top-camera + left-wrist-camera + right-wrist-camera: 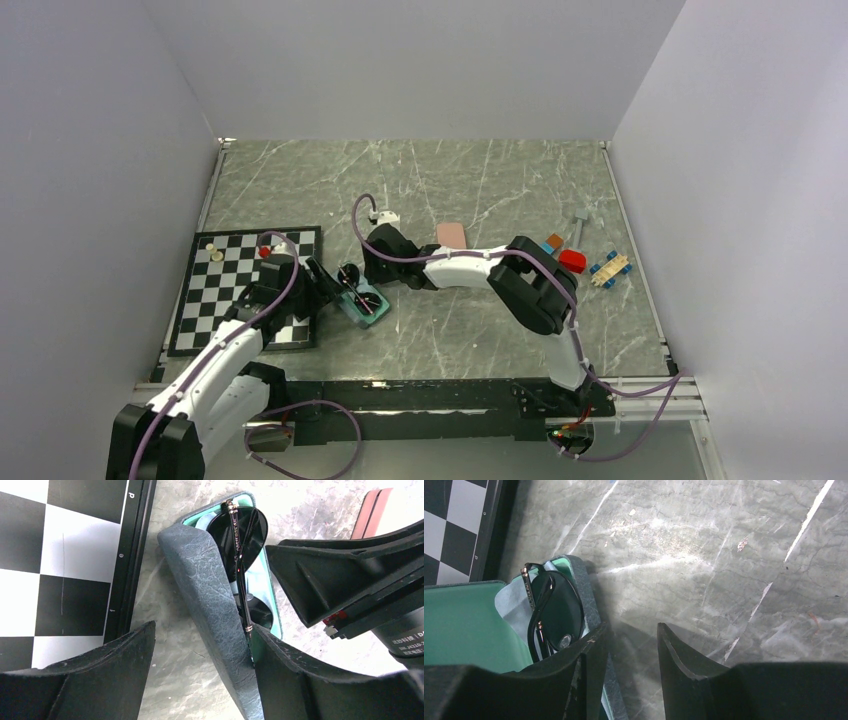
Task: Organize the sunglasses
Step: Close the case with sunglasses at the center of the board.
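Note:
The black-framed sunglasses (350,276) lie folded flat inside an open slate-blue case (368,306) with a green lining, on a light blue cloth (511,605). They also show in the left wrist view (240,535) and the right wrist view (555,611). My left gripper (202,627) is open, straddling the raised case lid (205,595), its right finger inside the case by the frame. My right gripper (629,629) is open at the case's far end, its left finger (589,665) over the rim beside a lens. The white-framed sunglasses are out of view.
A chessboard (215,300) lies left of the case, with two pale pieces (213,250) and a red one (265,251). A pink case (452,235) lies behind the right arm. A red block (572,261), blue-and-wood toys (610,270) and a grey tool (581,222) sit at right.

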### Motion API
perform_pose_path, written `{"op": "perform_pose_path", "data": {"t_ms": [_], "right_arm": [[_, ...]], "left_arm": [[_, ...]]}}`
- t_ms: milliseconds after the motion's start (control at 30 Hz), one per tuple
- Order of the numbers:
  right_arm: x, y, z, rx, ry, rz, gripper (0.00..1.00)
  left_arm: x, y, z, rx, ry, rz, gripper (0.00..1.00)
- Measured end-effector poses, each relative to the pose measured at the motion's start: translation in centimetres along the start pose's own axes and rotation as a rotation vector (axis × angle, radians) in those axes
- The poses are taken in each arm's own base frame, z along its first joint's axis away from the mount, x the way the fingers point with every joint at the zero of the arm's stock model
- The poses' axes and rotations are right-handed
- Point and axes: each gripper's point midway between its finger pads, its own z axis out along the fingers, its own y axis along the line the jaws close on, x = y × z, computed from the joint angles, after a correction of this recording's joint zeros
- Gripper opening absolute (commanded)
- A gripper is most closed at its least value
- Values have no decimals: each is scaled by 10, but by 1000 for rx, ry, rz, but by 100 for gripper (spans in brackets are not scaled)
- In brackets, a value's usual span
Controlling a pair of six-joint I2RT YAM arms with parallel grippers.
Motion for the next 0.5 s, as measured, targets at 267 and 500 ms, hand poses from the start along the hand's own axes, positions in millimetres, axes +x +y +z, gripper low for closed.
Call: {"op": "perform_pose_path", "data": {"t_ms": [267,500], "right_arm": [[-2,-3,0,29,-17,17,45],[-1,-15,-11,75,-40,42,47]], "left_arm": [[0,1,-2,-2,-2,10,77],[-3,-6,-8,40,-19,43,80]]}}
